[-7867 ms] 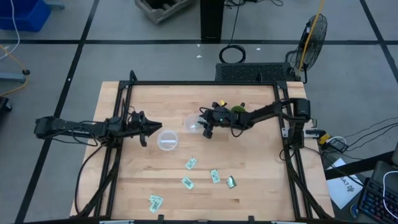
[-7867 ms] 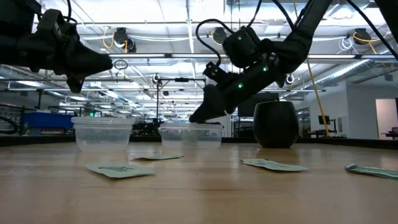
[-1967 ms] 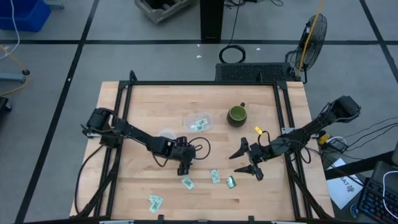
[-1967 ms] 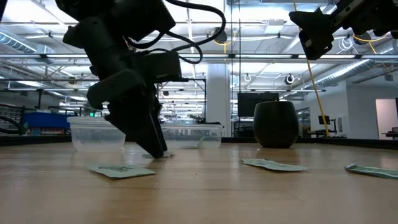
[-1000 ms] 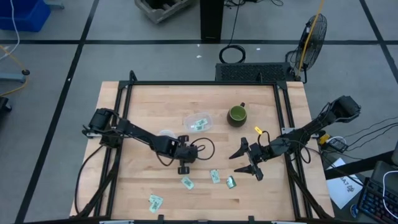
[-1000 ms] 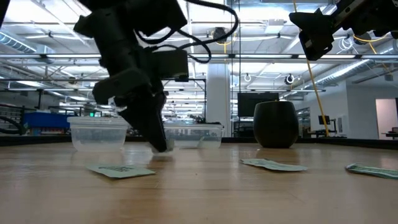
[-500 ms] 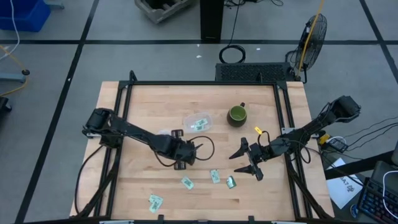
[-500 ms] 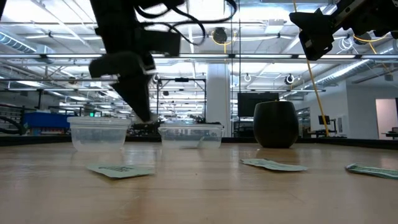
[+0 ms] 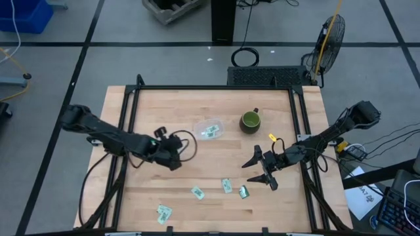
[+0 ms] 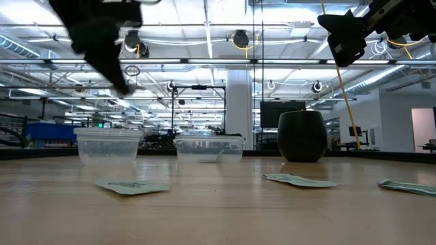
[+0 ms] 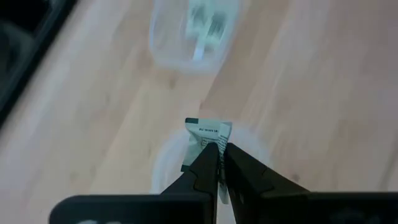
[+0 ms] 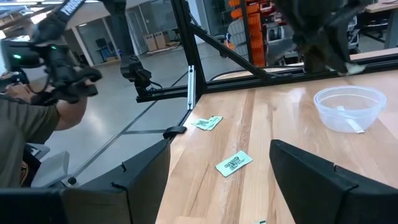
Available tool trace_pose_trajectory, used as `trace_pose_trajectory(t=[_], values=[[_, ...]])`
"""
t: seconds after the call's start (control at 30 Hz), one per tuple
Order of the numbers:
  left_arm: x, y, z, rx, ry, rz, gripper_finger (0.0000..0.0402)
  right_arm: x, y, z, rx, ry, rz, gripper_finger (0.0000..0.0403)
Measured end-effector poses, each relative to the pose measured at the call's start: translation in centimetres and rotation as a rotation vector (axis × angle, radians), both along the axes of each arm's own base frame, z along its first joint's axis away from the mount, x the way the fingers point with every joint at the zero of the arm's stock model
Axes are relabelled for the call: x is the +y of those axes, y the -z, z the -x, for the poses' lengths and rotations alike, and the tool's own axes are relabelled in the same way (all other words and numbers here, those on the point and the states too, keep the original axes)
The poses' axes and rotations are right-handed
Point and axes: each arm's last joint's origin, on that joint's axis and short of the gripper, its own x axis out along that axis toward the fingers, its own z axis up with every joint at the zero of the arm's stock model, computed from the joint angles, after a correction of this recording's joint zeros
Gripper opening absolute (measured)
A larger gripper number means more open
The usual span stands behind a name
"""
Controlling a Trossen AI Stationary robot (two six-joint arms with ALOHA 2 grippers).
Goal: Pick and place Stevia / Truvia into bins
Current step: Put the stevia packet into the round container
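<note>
Left arm [image 9: 111,139] has pulled back from mid-frame twd the left of the high view since 1 s ago, and in the low view it has gone up from surface level to the upper left. Right arm hasn't shifted.

One pale green-and-white paper sachet [image 11: 208,132] is pinched betw the left jaws, which are pressed together on it. In the left wrist view it hangs over the small round clear plastic tub [image 11: 261,149], not yet let go. In the high view that tub is mostly hidden under the wrist; the low view shows it at left [image 10: 109,145], w/ nothing I can make out inside.

Just up-right of it, the larger rounded-square clear plastic tub [image 9: 197,125] already has sachets in it, at least a couple; exact count can't tell.

Left on the wooden surface [image 9: 164,105]: five loose sachets in the lower centre of the high view, i.e. [image 9: 197,192], [image 9: 226,185], [image 9: 243,191] and, lower left of those, [image 9: 163,211].

Right arm [image 9: 308,141] waits right of centre, its jaws spread wide and holding nothing, near the rightmost loose sachets.

Dark green mug [image 9: 250,120] sits upper right of the tubs, not part of the job.

Judgement: roughly half done, one drop pending, five picks to go.
</note>
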Motion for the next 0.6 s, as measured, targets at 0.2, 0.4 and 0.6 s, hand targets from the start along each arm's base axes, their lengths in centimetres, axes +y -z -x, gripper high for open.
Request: trace_pose_trajectory(t=[0.2, 0.4, 0.6], values=[[0.8, 2.9, 1.4, -0.046, -0.068, 0.047, 0.0033, 0.0, 0.0, 0.0, -0.001, 0.001, 0.002, 0.0267], [1.2, 3.4, 1.2, -0.052, -0.079, 0.077, 0.0043, 0.0, 0.0, 0.0, -0.007, 0.003, 0.007, 0.0267], [1.8, 3.4, 1.1, -0.064, -0.126, 0.071, 0.0122, 0.0, -0.1, 0.0, -0.011, 0.003, 0.007, 0.0267]])
